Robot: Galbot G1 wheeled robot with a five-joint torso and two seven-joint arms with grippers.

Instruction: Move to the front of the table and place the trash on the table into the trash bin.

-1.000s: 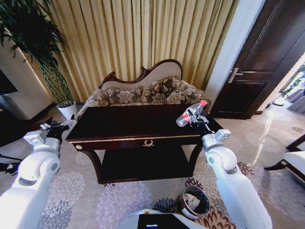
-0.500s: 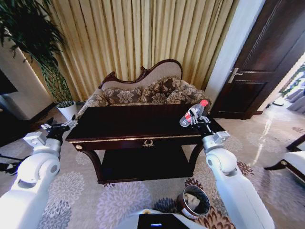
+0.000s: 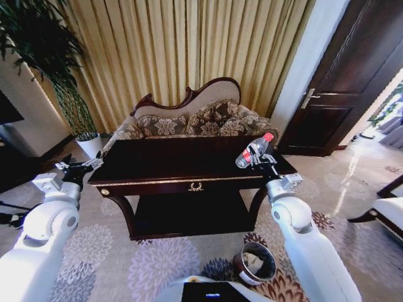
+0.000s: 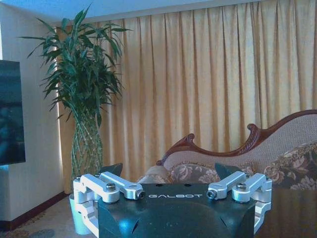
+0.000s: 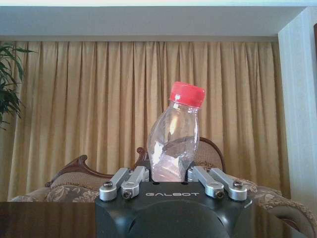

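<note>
Seen from the head: right gripper [image 3: 257,157] raised above the right end of the table [image 3: 189,165], closed on a clear bottle [image 3: 253,150] with a red cap, tilted with the cap up and to the right. Bottle in the air, not touching the tabletop. Left gripper [image 3: 84,166] held off the left end of the table, near its corner, with nothing in it. Bin [image 3: 254,264] on the carpet in front of the table, near the right arm, with something pale inside.

From the right wrist: bottle [image 5: 174,135] clamped at its lower part between the fingers [image 5: 190,172], cap on top, body crushed and empty; curtain and sofa back behind.

From the left wrist: left gripper [image 4: 168,171] spread wide, fingers [image 4: 112,169] well apart, holding nothing; tall plant [image 4: 83,89] and sofa beyond.
</note>
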